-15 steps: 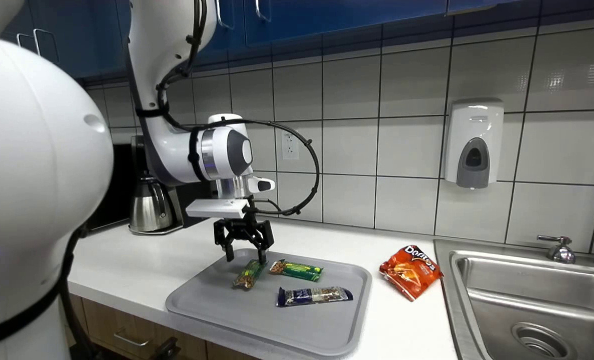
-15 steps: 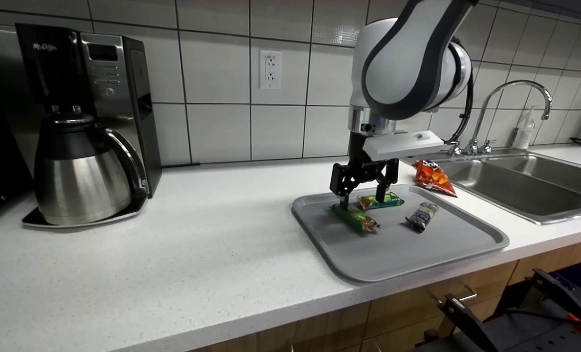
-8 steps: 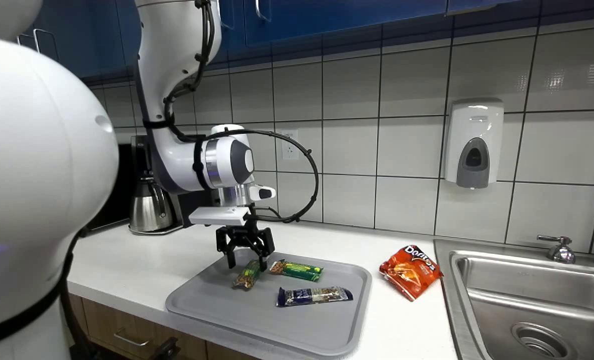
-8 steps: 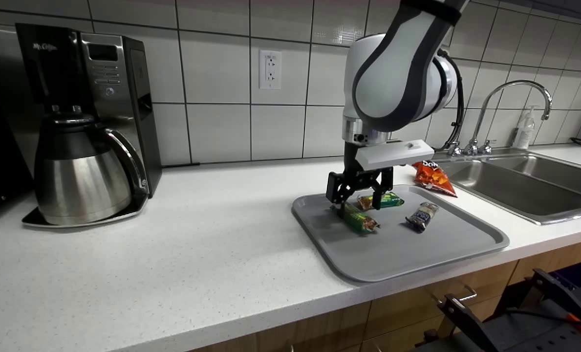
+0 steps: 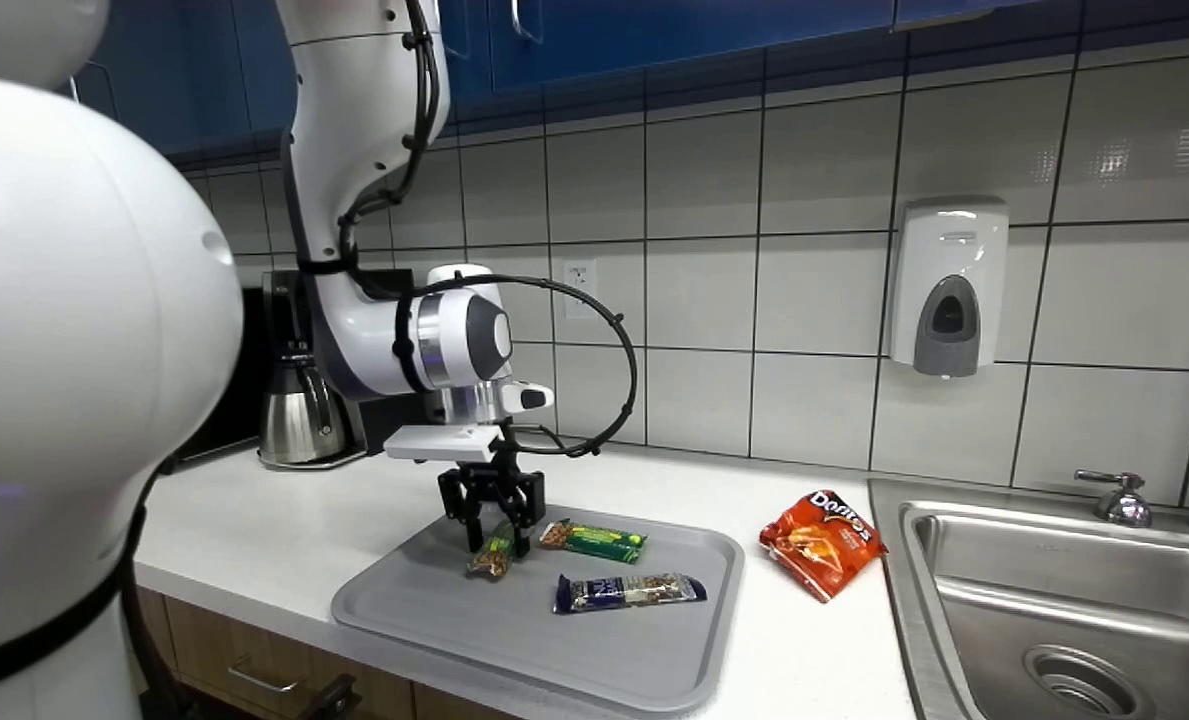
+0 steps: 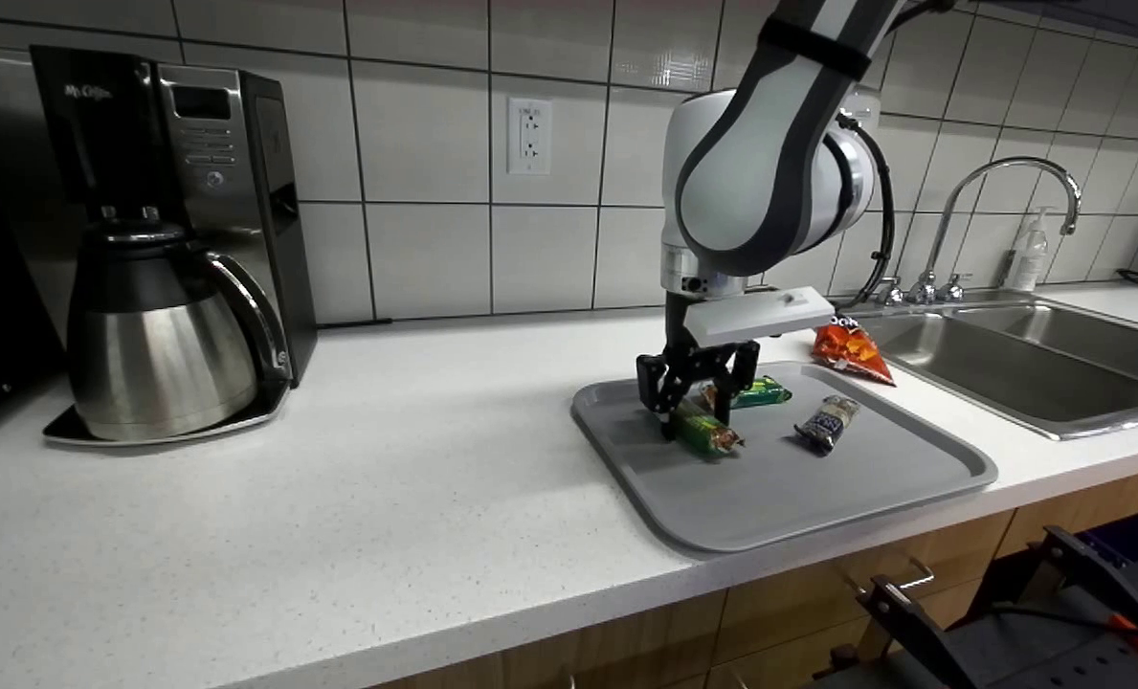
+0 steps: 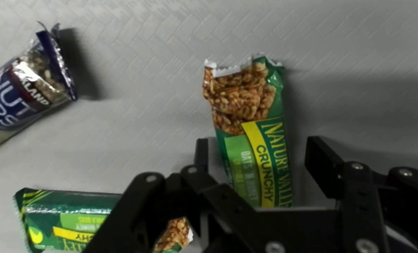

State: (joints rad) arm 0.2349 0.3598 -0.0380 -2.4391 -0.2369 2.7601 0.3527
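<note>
Glossy pale-grey wall tiles (image 6: 425,258) with dark grout lines rise behind a white speckled countertop (image 6: 387,498); on it lies a flat grey rectangular tray (image 6: 817,488) with rounded corners, and over that a white-and-grey robot arm (image 6: 741,196) points down with its black two-fingered claw (image 7: 258,151); the claw is spread, one finger on either side of a green-and-yellow wrapped granola bar (image 7: 252,140) lettered Nature Valley; in the wrist view a strip of tray shows between wrapper and finger on both sides, so the bar is straddled but not pinched; it lies flat on the tray, between the fingers, one end, pictured with brown oats, sticking out past them, the other hidden behind the claw's body; whether the fingertips touch the tray I cannot tell; a second green granola bar (image 5: 599,541) lies just beside the first, outside the claw; a dark-blue-and-silver nut bar (image 5: 629,593) lies farther off on the same tray; beyond the tray a crumpled red-orange Doritos bag (image 5: 822,545) rests on the countertop beside a stainless-steel sink (image 5: 1074,590); well apart stands a steel carafe (image 6: 162,359) with a black handle.
</note>
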